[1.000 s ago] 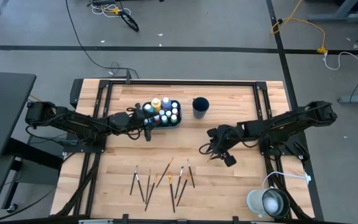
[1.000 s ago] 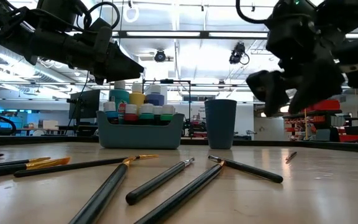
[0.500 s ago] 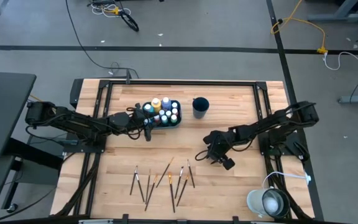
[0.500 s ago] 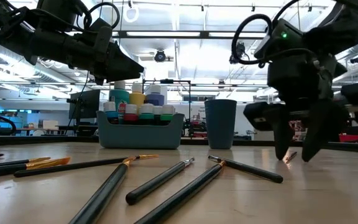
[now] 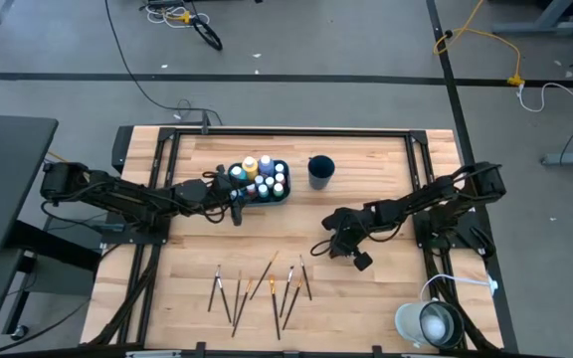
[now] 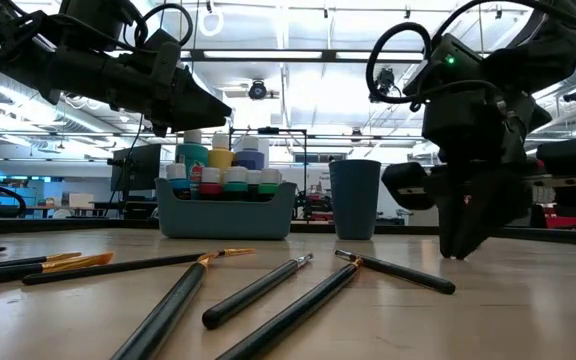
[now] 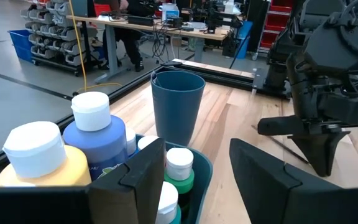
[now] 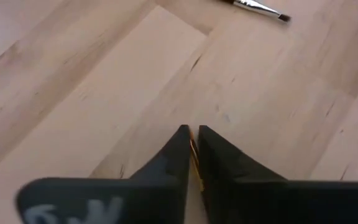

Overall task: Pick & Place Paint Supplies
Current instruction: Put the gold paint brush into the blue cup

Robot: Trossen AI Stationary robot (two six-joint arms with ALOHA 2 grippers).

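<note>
Wooden paintbrush [image 8: 193, 155] pinched btwn right gripper [image 8: 192, 144] tips, at tabletop [image 8: 104, 93].

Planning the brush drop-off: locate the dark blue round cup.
In the high view the dark blue round cup stands just right of the teal rectangular tray, toward the table's far edge.

A dark blue cup [image 5: 320, 170] stands just beside a teal tray [image 5: 285, 195].
</note>
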